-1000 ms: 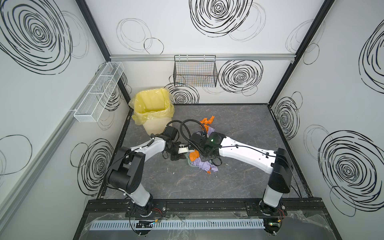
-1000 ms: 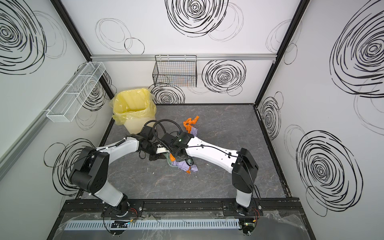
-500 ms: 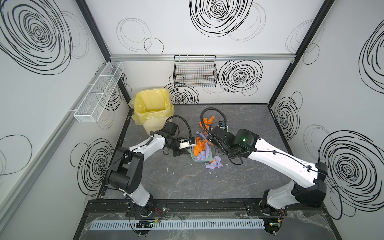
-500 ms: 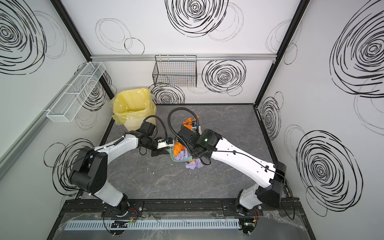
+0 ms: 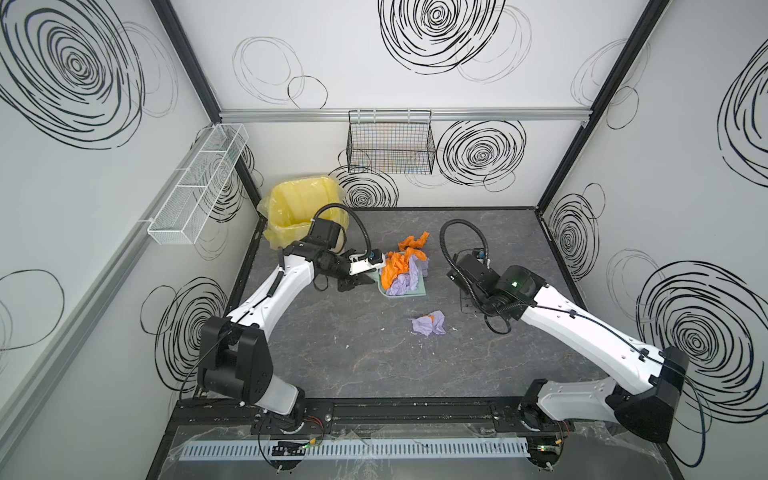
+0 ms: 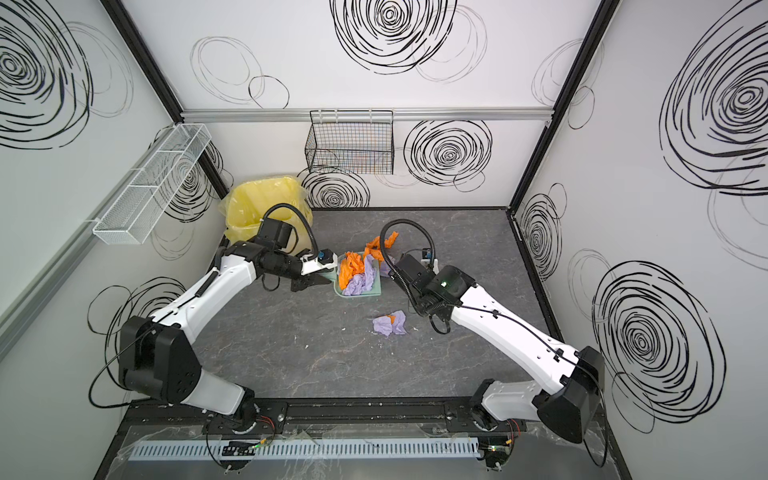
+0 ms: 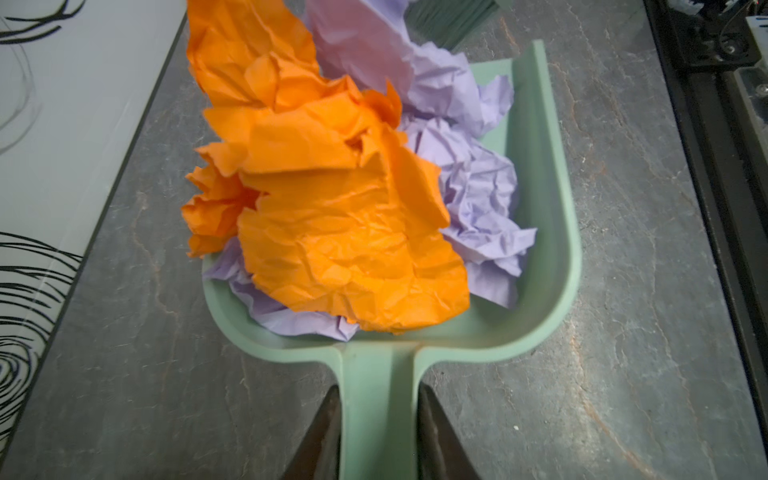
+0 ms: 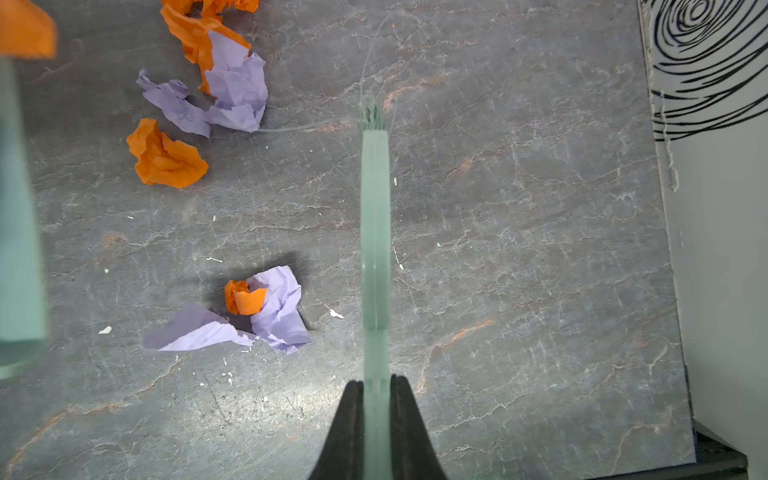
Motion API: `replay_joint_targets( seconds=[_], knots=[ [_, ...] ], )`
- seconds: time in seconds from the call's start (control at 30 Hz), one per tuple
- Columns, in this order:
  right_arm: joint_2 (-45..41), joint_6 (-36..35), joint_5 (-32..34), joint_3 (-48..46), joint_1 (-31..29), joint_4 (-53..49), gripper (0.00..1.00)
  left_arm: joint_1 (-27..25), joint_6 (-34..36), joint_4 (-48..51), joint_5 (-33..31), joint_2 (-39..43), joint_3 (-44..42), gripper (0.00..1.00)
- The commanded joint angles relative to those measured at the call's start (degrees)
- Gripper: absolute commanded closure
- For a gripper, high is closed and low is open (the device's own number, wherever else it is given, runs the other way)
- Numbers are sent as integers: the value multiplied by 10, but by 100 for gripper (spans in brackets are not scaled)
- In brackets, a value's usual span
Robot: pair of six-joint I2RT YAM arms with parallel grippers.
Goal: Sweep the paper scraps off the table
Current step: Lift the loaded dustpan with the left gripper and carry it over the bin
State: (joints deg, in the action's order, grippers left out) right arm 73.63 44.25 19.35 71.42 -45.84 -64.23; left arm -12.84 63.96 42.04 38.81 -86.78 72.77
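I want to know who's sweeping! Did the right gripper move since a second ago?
Yes. In both top views the right gripper, with its brush, has swung right, away from the bin and off the dustpan, toward the right wall.

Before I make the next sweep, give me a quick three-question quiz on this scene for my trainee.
1. True or false: the dustpan in the left gripper is empty.
2. The right gripper is shut on: A) the brush handle, B) the dustpan, C) nothing.
3. Which two colours show in the loose wad lying on the table, apart from the dustpan?
Key: 1 false, it holds orange and lavender paper scraps; 2 A; 3 lavender and orange.
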Motion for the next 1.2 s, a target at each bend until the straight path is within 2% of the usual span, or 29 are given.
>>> replay_joint_targets(
  seconds=[0.0, 0.13, 0.37, 0.7, 0.97, 1.17],
  knots=[
    [-13, -13, -2, -17, 8, 31, 100, 13, 29, 71, 12, 20, 44, 100],
    [-13, -20, -10, -30, 13, 48, 100, 35, 48, 130, 11, 10, 106, 100],
    [-9, -31, -21, -40, 16, 71, 100, 90, 77, 229, 45, -23, 224, 100],
    [18, -35, -36, -36, 18, 79, 100, 147, 111, 302, 43, -62, 326, 100],
    [53, -39, -54, -23, 21, 70, 100, 222, 144, 383, 62, -145, 470, 100],
    [57, -42, -56, -22, 23, 74, 100, 269, 148, 383, 43, -193, 544, 100]
  ],
)
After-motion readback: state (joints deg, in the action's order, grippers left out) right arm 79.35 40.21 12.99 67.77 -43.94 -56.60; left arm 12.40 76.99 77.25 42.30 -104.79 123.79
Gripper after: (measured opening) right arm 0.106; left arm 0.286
